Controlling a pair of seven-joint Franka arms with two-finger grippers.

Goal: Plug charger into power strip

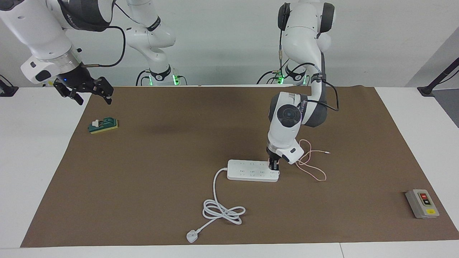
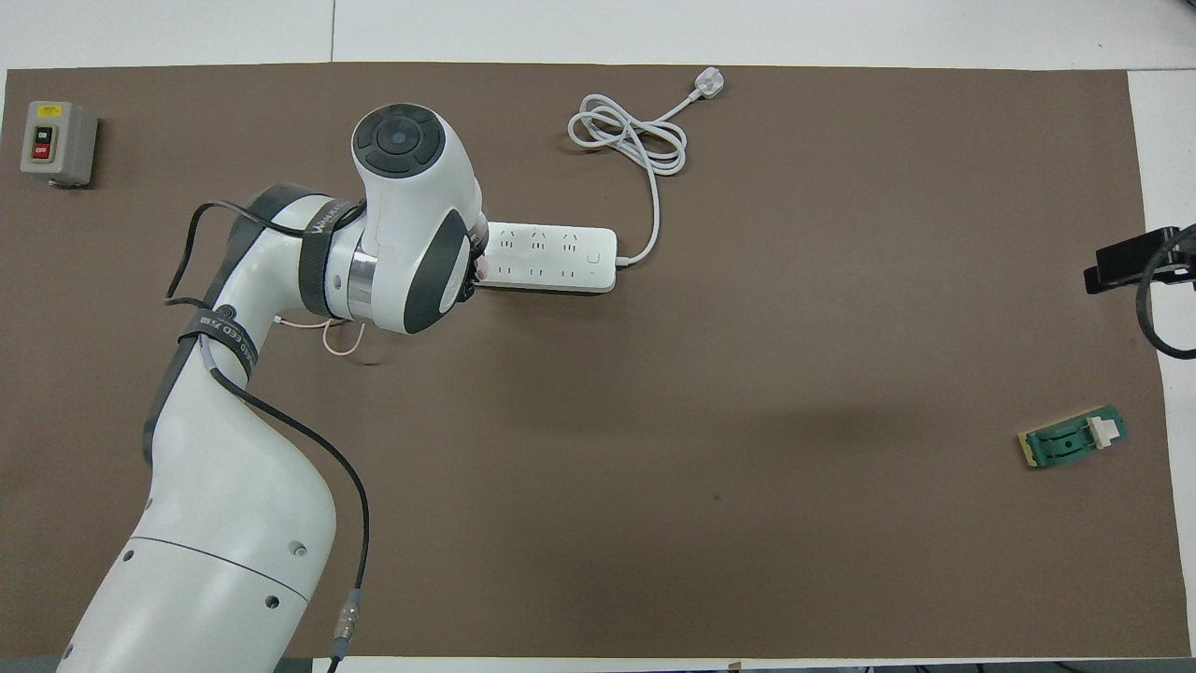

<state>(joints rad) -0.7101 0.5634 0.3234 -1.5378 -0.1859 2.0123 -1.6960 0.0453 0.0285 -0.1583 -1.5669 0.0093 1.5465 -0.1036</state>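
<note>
- Left gripper (image 1: 274,164) first: we've got it pointing straight down on the end of the power strip (image 1: 251,171) toward the left arm's end of the table, fingertips right at the strip's top face. The fingers look clenched around something small there, but we honestly can't tell if that's the charger body, since the wrist hides it from above.
- In the overhead view we only catch a tiny pink bit of the charger (image 2: 482,268) poking out at the strip's end, touching it, just under the left wrist.
- The charger's thin pink cable (image 1: 311,165) lies in loose loops on the brown mat (image 1: 157,161), beside the strip's end and on the side nearer to the robots.
- The power strip lies flat near the middle of the mat, long side across the table. Its thick white cord (image 1: 218,206) leaves the end toward the right arm's end of the table, then runs away from the robots into a coil, ending in a white three-pin plug (image 1: 192,237) near the mat's edge.
- Right gripper (image 1: 86,94) is waiting up in the air over the mat's edge at its own end of the table, fingers spread apart, holding nothing.
- Under it, a bit nearer to the robots, sits a small green block with a white piece on it (image 1: 103,125).
- The grey switch box (image 1: 422,203) with red and yellow buttons sits well apart, at the mat corner toward the left arm's end.
</note>
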